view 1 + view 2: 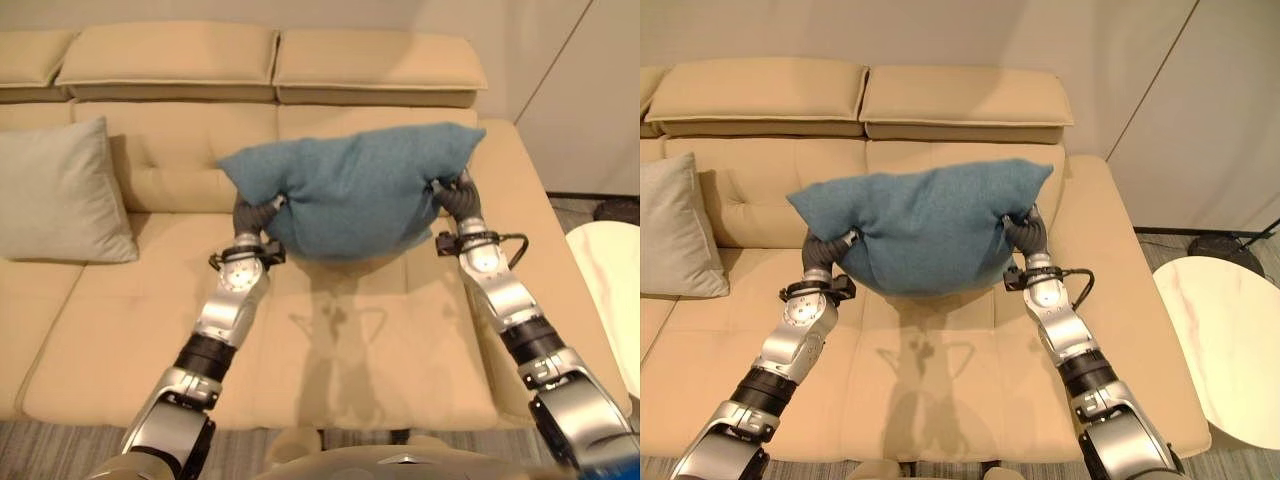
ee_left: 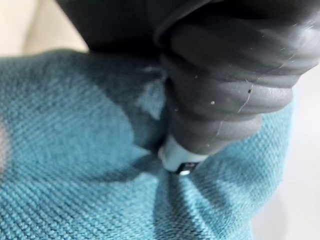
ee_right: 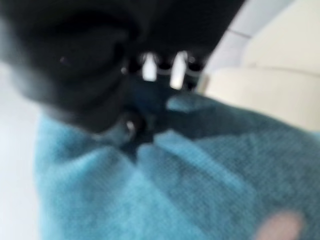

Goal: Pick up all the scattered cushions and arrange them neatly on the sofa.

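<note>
Blue cushion [image 1: 925, 230] hangs mid-frame above the sofa [image 1: 970, 400] seat. Left hand [image 1: 830, 252] and right hand [image 1: 1025, 235] pinch its puckered left and right sides. Judged soft, light, sagging; side grips suit.

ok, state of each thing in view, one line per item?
blue cushion: held up above the sofa seat, gripped at both sides, fabric bunched at each grip.
left hand: shut on the blue cushion.
right hand: shut on the blue cushion.
grey cushion: upright on the seat, leaning against the backrest.
sofa: middle seat bare beneath the held cushion.
round white table: beside the sofa's end.
</note>
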`<state>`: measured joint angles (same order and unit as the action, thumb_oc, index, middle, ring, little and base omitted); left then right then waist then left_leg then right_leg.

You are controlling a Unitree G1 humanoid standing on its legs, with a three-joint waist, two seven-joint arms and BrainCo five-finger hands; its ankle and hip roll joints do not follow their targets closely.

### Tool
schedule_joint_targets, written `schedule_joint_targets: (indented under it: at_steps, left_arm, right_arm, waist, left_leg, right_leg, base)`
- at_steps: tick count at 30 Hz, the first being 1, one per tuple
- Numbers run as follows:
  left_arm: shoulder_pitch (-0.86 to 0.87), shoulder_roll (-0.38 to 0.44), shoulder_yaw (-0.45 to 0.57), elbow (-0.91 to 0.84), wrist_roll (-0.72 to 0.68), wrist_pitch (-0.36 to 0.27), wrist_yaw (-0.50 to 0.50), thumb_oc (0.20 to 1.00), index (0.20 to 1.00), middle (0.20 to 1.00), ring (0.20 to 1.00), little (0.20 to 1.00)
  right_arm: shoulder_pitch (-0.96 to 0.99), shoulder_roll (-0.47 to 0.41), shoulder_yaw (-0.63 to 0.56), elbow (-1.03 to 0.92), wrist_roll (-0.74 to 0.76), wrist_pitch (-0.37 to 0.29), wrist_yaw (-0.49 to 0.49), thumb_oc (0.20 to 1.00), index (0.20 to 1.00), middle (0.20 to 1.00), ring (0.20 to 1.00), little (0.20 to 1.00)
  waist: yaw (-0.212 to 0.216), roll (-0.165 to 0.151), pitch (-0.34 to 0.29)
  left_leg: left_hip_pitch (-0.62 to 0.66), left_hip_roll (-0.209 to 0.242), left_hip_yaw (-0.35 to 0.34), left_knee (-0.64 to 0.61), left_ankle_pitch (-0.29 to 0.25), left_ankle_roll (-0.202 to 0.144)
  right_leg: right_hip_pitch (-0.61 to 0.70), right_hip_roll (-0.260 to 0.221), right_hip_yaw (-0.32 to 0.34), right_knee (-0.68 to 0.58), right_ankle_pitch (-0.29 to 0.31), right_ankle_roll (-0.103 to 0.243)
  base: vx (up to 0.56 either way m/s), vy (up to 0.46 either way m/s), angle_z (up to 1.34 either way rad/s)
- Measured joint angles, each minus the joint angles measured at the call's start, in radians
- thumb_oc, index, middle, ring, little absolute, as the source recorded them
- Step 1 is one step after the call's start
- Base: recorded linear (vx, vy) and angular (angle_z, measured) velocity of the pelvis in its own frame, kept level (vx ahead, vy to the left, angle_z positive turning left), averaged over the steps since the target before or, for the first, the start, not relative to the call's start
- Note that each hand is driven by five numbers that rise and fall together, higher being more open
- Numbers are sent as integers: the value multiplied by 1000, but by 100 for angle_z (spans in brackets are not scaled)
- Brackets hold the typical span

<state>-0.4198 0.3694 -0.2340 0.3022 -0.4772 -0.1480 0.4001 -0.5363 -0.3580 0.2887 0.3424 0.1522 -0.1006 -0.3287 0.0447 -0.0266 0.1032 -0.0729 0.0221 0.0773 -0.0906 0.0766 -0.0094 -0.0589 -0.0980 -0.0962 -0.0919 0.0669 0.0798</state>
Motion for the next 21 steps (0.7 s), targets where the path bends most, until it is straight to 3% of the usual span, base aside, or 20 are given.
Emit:
schedule_joint_targets:
  at_steps: [8,21]
  left_arm:
    - [-305,42,-86,239,0,-34,72,200,200,200,200,200]
    - [-399,74,-122,313,-1,-43,81,200,200,200,200,200]
  right_arm:
    - [-280,-36,34,175,2,0,-61,200,200,200,200,200]
    - [-356,-51,80,245,15,3,-96,200,200,200,200,200]
  waist:
    - [3,-12,36]
    - [-1,5,98]
  left_leg:
    - [-166,16,-7,15,36,-8]
    - [-259,24,-15,1,56,-17]
  right_leg:
    - [-157,16,-3,1,36,-4]
    - [-254,25,-7,1,45,-11]
  base:
    - [-124,-19,1]
    - [-7,1,1]
